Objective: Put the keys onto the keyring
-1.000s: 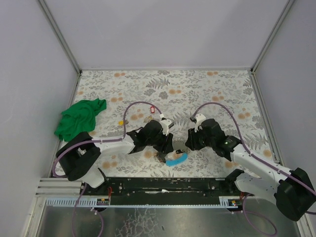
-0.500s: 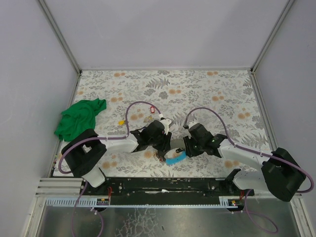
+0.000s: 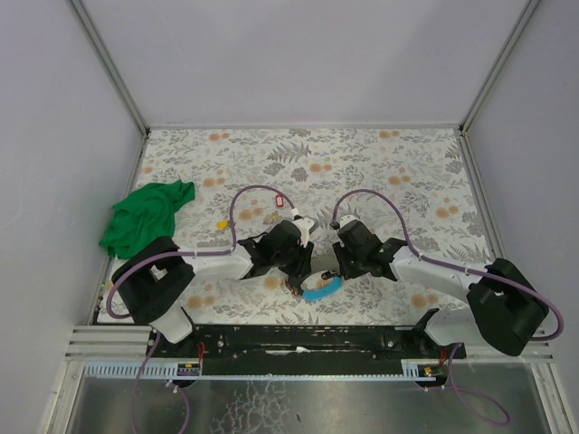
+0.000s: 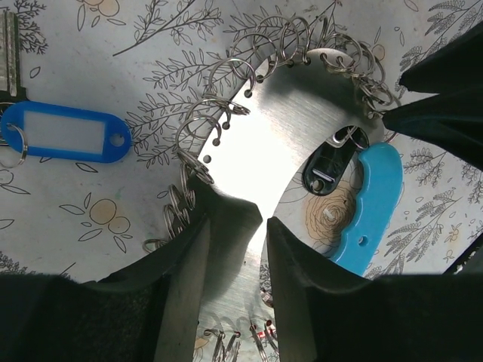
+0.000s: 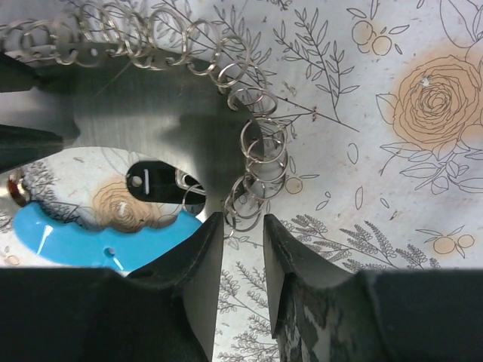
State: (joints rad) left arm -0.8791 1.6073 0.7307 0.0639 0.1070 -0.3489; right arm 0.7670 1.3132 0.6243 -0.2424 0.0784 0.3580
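Note:
The keyring holder, a curved steel plate with several split rings along its rim, lies between my grippers; it also shows in the right wrist view. A key with a blue tag lies left of it. A key with a red tag lies farther back. My left gripper stands over the plate's near end, jaws a narrow gap apart, nothing held. My right gripper is open by a narrow gap, its tips at the rings on the plate's right end.
A blue handle and a black oval tag lie inside the plate's curve. A green cloth is bunched at the left edge. A small yellow piece lies behind the left arm. Both arms' cables arch above the floral mat.
My right arm has lowered, bringing its gripper down to the rings. The left gripper has stayed over the plate.

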